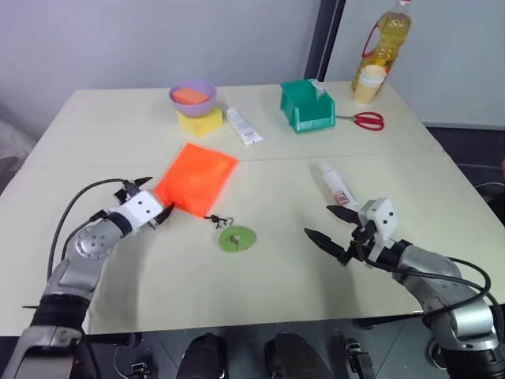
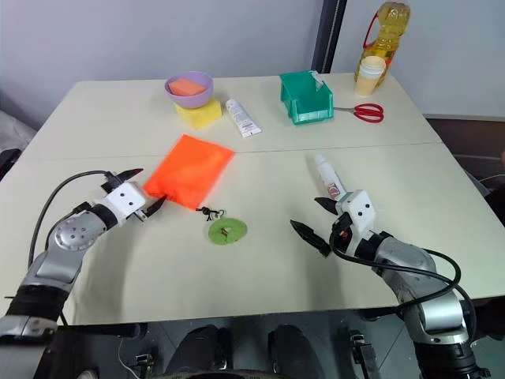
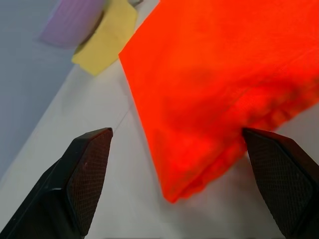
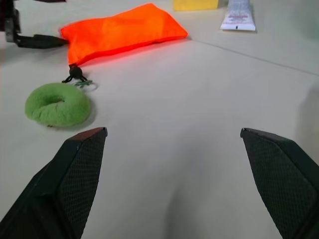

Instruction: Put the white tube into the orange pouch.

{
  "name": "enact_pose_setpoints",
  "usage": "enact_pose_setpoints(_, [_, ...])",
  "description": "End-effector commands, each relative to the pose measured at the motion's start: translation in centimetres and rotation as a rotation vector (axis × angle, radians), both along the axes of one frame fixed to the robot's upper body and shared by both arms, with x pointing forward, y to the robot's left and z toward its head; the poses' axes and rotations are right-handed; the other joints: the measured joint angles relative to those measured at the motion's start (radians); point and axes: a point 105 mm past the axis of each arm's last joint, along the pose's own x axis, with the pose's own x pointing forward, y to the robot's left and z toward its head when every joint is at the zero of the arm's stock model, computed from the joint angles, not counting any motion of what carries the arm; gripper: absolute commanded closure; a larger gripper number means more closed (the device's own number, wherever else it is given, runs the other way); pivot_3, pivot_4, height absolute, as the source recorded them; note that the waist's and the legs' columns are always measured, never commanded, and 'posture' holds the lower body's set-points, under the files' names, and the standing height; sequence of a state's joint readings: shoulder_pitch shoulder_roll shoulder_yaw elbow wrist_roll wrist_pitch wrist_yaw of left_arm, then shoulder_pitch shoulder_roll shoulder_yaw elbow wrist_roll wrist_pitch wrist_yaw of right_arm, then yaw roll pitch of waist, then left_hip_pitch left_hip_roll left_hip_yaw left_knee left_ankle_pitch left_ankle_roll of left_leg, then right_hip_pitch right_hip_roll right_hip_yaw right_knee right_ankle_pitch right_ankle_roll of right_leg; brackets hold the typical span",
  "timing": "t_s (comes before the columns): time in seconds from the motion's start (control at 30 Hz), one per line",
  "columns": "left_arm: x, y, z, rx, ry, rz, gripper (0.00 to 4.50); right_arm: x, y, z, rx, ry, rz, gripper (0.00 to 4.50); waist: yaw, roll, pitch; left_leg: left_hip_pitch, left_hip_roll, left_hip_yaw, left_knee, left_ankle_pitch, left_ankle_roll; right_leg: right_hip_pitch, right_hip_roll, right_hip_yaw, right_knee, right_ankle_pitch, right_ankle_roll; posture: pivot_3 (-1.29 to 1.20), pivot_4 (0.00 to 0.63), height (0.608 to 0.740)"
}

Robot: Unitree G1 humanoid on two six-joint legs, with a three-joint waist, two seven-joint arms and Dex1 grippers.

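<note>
**White tube lies free on the tabletop, both grippers wide open**

The white tube (image 1: 334, 185) lies flat on the pale tabletop (image 1: 276, 276), right of centre, its red-brown label patch facing up. Nothing touches it. Just in front of it, toward the robot, the right gripper (image 1: 331, 227) hovers low over the tabletop, its jaws spread wide and empty; the nearer finger sits close to the tube's near end but apart from it.

Well to the left of the tube lies the orange pouch (image 1: 196, 178), flat and slightly tilted. Its thin black cord (image 1: 218, 220) runs from its near corner to a small round green disc (image 1: 237, 238) lying just beside it. The left gripper (image 1: 150, 197) is at the pouch's near left corner, jaws wide open, one finger on either side of that corner; I cannot tell whether the fingers touch the fabric, and it holds nothing.

Farther back stands a purple bowl (image 1: 192, 96) with a salmon-orange lump inside, resting on a yellow sponge block (image 1: 200, 121). Beside them lies a flatter white tube with grey print (image 1: 244, 126), then a green bin (image 1: 306, 106), red scissors (image 1: 366, 120) and a bottle of oil (image 1: 383, 47) at the far right edge.
</note>
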State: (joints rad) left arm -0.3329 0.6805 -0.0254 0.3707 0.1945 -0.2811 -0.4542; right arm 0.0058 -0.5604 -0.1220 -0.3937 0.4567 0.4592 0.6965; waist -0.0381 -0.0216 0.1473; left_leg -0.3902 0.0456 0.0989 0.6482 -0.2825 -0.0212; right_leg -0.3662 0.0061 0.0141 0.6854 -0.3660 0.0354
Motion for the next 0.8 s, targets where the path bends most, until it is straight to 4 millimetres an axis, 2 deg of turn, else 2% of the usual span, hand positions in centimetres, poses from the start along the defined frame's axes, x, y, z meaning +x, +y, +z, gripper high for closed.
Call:
enact_pose_setpoints(0.03, [0.6, -0.4, 0.2, 0.045, -0.026, -0.035, 0.06, -0.3, 0.8, 1.2, 0.019, -0.044, 0.019, 0.05, 0.000, 0.000, 0.000, 0.000, 0.000, 0.000, 0.000, 0.000, 0.000, 0.000, 0.000, 0.000, 0.000, 0.000, 0.000, 0.00, 0.150, 0.740])
enact_pose_setpoints(0.2, [1.3, -1.2, 0.5, 0.033, -0.055, -0.055, 0.06, -0.5, 1.1, 1.3, 0.018, -0.043, 0.019, 0.05, 0.002, 0.000, 0.000, 0.000, 0.000, 0.000, 0.001, 0.000, 0.000, 0.000, 0.000, 0.000, 0.001, 0.000, 0.000, 0.00, 0.150, 0.740])
enact_pose_setpoints(0.43, [1.1, -2.7, 0.7, -0.002, -0.072, -0.116, 0.06, -0.7, 1.4, 1.5, 0.018, -0.037, 0.024, 0.05, 0.004, 0.000, 0.000, 0.000, 0.000, 0.000, 0.002, 0.001, -0.001, 0.000, 0.000, 0.000, 0.002, 0.000, 0.000, 0.00, 0.150, 0.740])
enact_pose_setpoints(0.5, [1.1, -2.8, 0.7, 0.002, -0.069, -0.124, 0.58, -0.7, 1.4, 1.5, 0.019, -0.037, 0.028, 0.00, 0.003, 0.000, 0.000, 0.000, 0.000, 0.000, 0.002, 0.001, -0.001, 0.000, 0.000, 0.000, 0.002, 0.000, 0.000, 0.00, 0.150, 0.740])
enact_pose_setpoints(0.57, [1.0, -2.8, 0.6, 0.003, -0.067, -0.127, 1.38, -0.9, 1.7, 1.5, 0.026, -0.033, 0.046, 0.00, 0.002, 0.000, 0.000, 0.000, 0.000, 0.000, 0.002, 0.001, -0.001, 0.000, 0.000, 0.000, 0.003, 0.000, 0.000, 0.00, 0.150, 0.740])
enact_pose_setpoints(0.77, [0.9, -2.8, 0.8, 0.004, -0.072, -0.137, 4.46, -1.3, 2.2, 1.6, 0.024, -0.026, 0.074, 0.00, 0.002, 0.000, 0.000, 0.000, 0.000, 0.000, 0.003, 0.001, -0.001, 0.000, 0.000, 0.000, 0.003, 0.000, 0.000, 0.00, 0.150, 0.740])
enact_pose_setpoints(0.8, [0.9, -2.9, 0.8, 0.004, -0.074, -0.140, 4.46, -1.3, 2.3, 1.6, 0.023, -0.025, 0.076, 0.00, 0.003, 0.000, 0.000, 0.000, 0.000, 0.000, 0.003, 0.001, -0.001, 0.000, 0.000, 0.000, 0.003, 0.000, 0.000, 0.00, 0.150, 0.740])
